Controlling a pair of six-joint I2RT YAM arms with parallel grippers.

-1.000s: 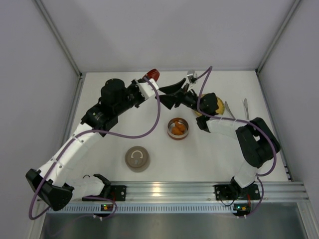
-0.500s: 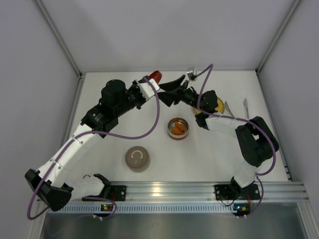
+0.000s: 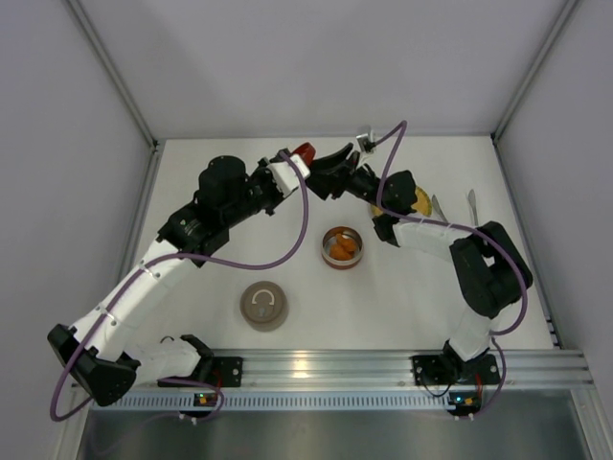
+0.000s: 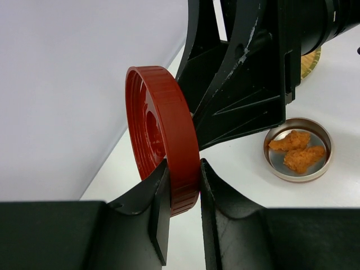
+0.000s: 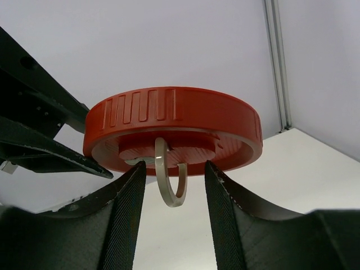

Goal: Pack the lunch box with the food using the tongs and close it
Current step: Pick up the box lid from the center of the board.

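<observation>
My left gripper (image 4: pixel 183 180) is shut on the rim of a red ribbed lid (image 4: pixel 169 146), held on edge above the back of the table (image 3: pixel 304 150). In the right wrist view the lid (image 5: pixel 174 126) hangs over my right gripper (image 5: pixel 174 183). That gripper stands open, its fingers either side of the lid's metal ring handle (image 5: pixel 169 180) without touching it. The food I see is orange chunks (image 4: pixel 297 151) in a round metal lunch box tin (image 3: pixel 342 246). The silver tongs (image 3: pixel 439 209) lie at the right, partly hidden by the right arm.
A brown round lid (image 3: pixel 263 306) lies near the front, left of the tin. The yellow plate (image 3: pixel 420 201) sits under the right wrist. White walls close the back and both sides; a purple cable loops off each arm.
The left arm has carried the red lid to the right, toward the right gripper. The right gripper has come up to the lid, and its fingers have narrowed around the ring handle.
</observation>
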